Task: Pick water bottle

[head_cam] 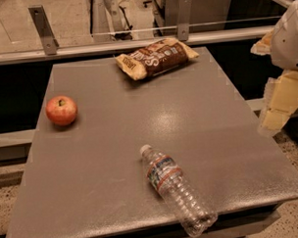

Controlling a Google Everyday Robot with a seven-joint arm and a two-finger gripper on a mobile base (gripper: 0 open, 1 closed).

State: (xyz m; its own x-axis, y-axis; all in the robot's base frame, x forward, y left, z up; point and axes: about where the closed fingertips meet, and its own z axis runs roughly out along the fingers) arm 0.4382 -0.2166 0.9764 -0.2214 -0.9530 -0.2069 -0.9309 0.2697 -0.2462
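Observation:
The water bottle (173, 187) is clear ribbed plastic with a white cap and a blue, white and red label band. It lies on its side near the front edge of the grey table (115, 141), cap pointing up-left, base at the front right. My gripper (280, 104), pale yellow under a white arm, hangs at the right edge of the view, beyond the table's right side. It is well apart from the bottle, up and to the right of it, and holds nothing that I can see.
A red apple (61, 110) sits near the table's left edge. A brown snack bag (156, 57) lies at the back centre. A metal rail with brackets (43, 29) runs behind the table. The bottle's base reaches close to the table's front edge.

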